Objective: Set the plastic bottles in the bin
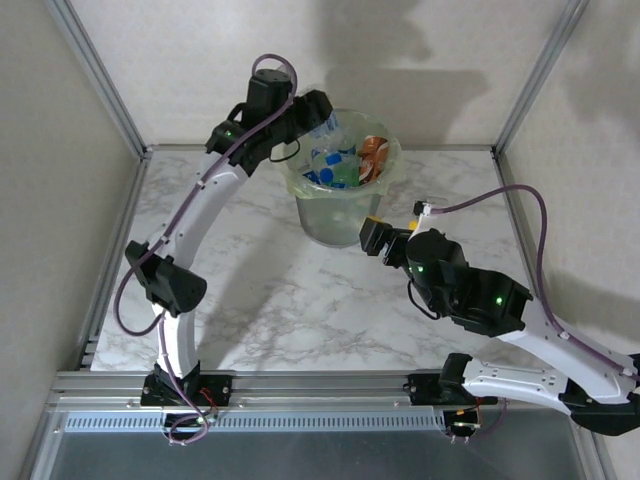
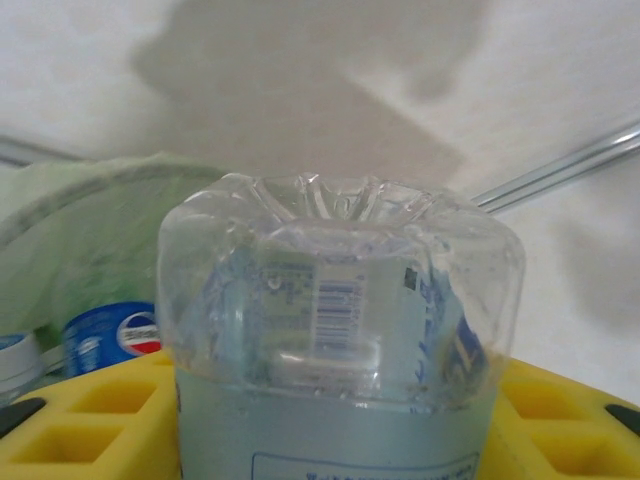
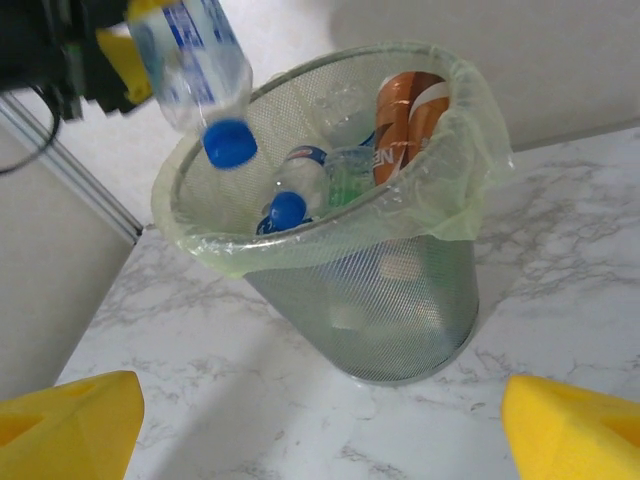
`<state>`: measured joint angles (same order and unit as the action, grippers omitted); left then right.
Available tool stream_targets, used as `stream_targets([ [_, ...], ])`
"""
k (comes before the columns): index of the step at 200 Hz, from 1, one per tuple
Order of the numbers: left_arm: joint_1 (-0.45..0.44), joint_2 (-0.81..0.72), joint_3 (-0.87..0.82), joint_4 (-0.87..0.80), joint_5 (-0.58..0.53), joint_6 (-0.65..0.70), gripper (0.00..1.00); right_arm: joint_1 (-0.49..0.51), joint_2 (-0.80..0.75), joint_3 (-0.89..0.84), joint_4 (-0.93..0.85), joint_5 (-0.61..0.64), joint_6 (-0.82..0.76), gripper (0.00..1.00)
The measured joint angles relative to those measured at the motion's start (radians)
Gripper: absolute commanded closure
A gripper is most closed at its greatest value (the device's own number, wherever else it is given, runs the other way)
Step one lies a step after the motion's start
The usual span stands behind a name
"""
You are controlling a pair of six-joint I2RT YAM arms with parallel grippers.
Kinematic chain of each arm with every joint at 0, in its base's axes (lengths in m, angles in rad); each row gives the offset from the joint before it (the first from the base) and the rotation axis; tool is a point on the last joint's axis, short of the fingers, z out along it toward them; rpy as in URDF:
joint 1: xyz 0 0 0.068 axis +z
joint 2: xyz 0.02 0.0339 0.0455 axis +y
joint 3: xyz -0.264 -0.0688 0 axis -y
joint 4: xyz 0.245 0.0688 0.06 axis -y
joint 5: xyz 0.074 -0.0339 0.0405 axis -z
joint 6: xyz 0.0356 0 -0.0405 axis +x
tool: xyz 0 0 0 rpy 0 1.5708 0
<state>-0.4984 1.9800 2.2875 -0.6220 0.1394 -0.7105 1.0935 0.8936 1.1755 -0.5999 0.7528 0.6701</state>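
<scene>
My left gripper (image 1: 318, 115) hangs over the bin's far-left rim, opening around a clear plastic bottle (image 2: 340, 320) with a blue label. In the right wrist view that bottle (image 3: 195, 60) is tilted, its blue cap pointing down into the bin (image 3: 400, 300), a grey mesh bucket lined with a pale green bag. Several bottles lie inside: an orange-labelled one (image 3: 410, 110), a blue-capped one (image 3: 290, 205) and a green one (image 3: 350, 175). My right gripper (image 1: 375, 235) is open and holds nothing. It hangs high at the bin's near side, its yellow fingertips (image 3: 60, 425) far apart.
The bin (image 1: 340, 215) stands on the marble tabletop (image 1: 260, 300) at the back middle, near the rear wall. Metal frame posts (image 1: 100, 80) rise at the left and right back corners. Bare marble lies in front of the bin and to its left.
</scene>
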Motion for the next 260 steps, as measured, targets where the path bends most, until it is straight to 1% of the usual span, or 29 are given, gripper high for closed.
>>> stream_targets([
  [7, 0.008, 0.012, 0.0, -0.024, 0.0, -0.001, 0.47, -0.003, -0.004, 0.0, -0.001, 0.003, 0.0, 0.08],
  [18, 0.021, 0.028, 0.0, -0.052, 0.0, -0.007, 0.3, -0.009, -0.01, 0.0, -0.006, 0.007, 0.0, 0.08],
  [26, 0.029, 0.036, 0.0, -0.068, 0.001, -0.009, 0.23, -0.012, -0.013, 0.0, -0.009, 0.008, -0.001, 0.07],
  [42, 0.04, 0.046, 0.0, -0.082, 0.009, -0.028, 0.14, -0.016, -0.016, 0.0, -0.015, 0.012, -0.002, 0.07],
  [53, 0.043, 0.047, 0.0, -0.084, 0.02, -0.029, 0.12, -0.019, -0.016, 0.0, -0.016, 0.013, -0.004, 0.07],
  [71, 0.043, 0.047, 0.006, -0.082, 0.033, -0.034, 0.12, -0.024, -0.015, 0.0, -0.016, 0.012, -0.005, 0.07],
  [101, 0.042, 0.045, 0.011, -0.078, 0.045, -0.038, 0.15, -0.027, -0.006, 0.0, -0.015, 0.01, -0.013, 0.07],
  [121, 0.042, 0.044, 0.011, -0.078, 0.048, -0.04, 0.2, -0.029, 0.005, 0.001, -0.015, 0.01, -0.019, 0.08],
  [153, 0.043, 0.044, 0.013, -0.066, 0.056, -0.049, 0.31, -0.029, 0.017, 0.008, -0.015, 0.006, -0.026, 0.09],
  [162, 0.044, 0.045, 0.014, -0.065, 0.061, -0.048, 0.33, -0.029, 0.019, 0.012, -0.015, 0.006, -0.026, 0.09],
  [191, 0.044, 0.058, 0.014, -0.051, 0.082, -0.053, 0.35, -0.029, 0.021, 0.023, -0.016, 0.006, -0.026, 0.1],
  [219, 0.043, 0.108, 0.015, -0.014, 0.11, -0.068, 0.37, -0.029, 0.023, 0.036, -0.019, 0.007, -0.026, 0.1],
  [241, 0.044, 0.151, 0.034, 0.034, 0.12, -0.076, 0.37, -0.031, 0.027, 0.047, -0.019, 0.008, -0.026, 0.1],
  [260, 0.042, 0.164, 0.061, 0.042, 0.133, -0.083, 0.35, -0.031, 0.027, 0.048, -0.023, 0.008, -0.026, 0.1],
])
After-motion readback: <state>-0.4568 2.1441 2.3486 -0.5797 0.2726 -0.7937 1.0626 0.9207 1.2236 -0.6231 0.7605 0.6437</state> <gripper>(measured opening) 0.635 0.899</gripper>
